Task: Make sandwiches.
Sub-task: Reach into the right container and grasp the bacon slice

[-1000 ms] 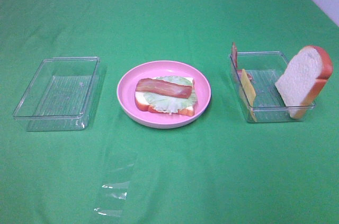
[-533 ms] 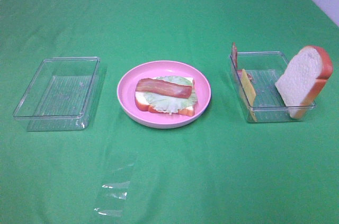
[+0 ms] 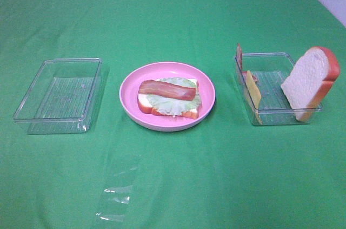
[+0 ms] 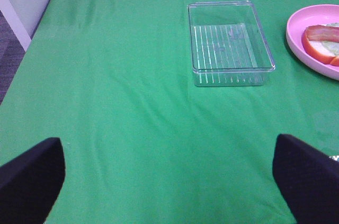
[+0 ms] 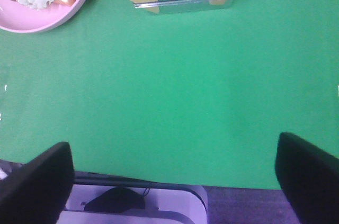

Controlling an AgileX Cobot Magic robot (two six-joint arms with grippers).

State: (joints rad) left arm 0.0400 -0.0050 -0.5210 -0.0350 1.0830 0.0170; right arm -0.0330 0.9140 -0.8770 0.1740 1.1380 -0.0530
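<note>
Sandwich (image 3: 168, 98) — part-built: lettuce (image 3: 178, 104) and a bacon strip (image 3: 166, 89) are laid on a bottom bread slice (image 3: 144, 100), all on the pink plate (image 3: 125, 99) at the middle of the green cloth (image 3: 173, 18). The top bread slice (image 3: 309, 80) is leaned upright in the clear tray (image 3: 270, 114), with a cheese slice (image 3: 253, 93) and a spare bacon strip (image 3: 239, 56) stood at its other end. Pieces are judged light, stiff and rather slippery — best pinched across the flat faces near an upper edge. Left gripper (image 4: 169, 179), right gripper (image 5: 175, 181): fingers spread wide, nothing held.
</note>
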